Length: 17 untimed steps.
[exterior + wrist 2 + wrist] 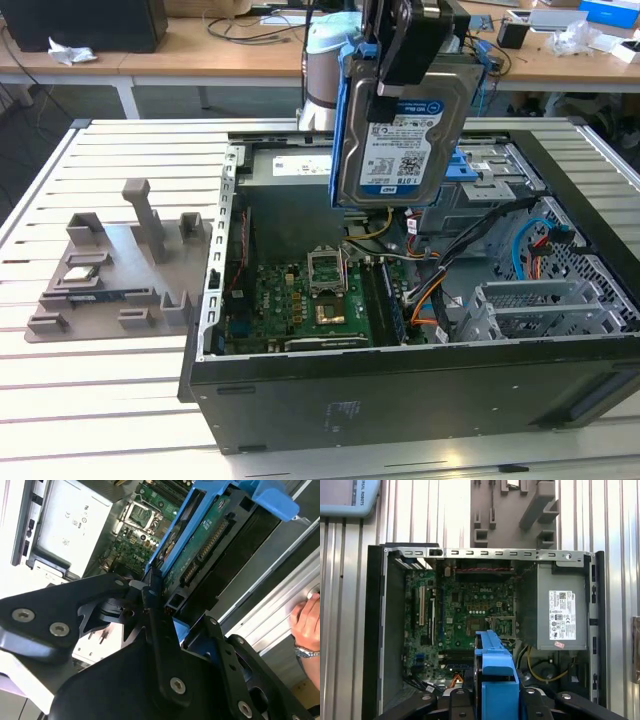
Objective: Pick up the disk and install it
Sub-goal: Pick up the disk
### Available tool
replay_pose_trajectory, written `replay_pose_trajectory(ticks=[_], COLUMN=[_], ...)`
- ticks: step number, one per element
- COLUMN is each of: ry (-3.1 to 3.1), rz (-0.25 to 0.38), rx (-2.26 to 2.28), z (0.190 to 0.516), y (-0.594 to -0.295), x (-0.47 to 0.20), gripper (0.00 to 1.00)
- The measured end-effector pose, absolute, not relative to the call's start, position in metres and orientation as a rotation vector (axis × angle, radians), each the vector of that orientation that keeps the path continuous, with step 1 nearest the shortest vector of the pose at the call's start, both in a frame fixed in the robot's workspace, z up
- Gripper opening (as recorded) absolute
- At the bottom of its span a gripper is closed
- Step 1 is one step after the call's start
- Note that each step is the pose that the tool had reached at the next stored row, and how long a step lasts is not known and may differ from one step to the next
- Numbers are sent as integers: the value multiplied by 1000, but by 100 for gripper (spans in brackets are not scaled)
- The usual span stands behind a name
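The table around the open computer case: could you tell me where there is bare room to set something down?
Bare table slats at the exterior view's left, bordering the grey fixture plate and the case wall. Inside it, boards and cables crowd.

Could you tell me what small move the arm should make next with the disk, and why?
Probably carry it a little toward the exterior view's right. The gripper holds the disk upright in the air over the open case and its motherboard, while the drive cage lies to that side.
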<state>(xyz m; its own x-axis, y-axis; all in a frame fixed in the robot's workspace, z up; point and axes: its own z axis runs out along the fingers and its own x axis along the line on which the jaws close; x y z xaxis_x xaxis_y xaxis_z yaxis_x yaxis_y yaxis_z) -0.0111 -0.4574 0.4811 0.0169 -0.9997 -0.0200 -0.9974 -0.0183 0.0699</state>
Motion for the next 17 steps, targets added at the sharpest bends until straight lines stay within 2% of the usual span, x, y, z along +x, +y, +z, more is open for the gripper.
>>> replay_pose_trajectory(ticks=[17], ry=[-2176], rz=[-98], rx=[2214], z=[476], y=[-468], x=[10], gripper=[37])
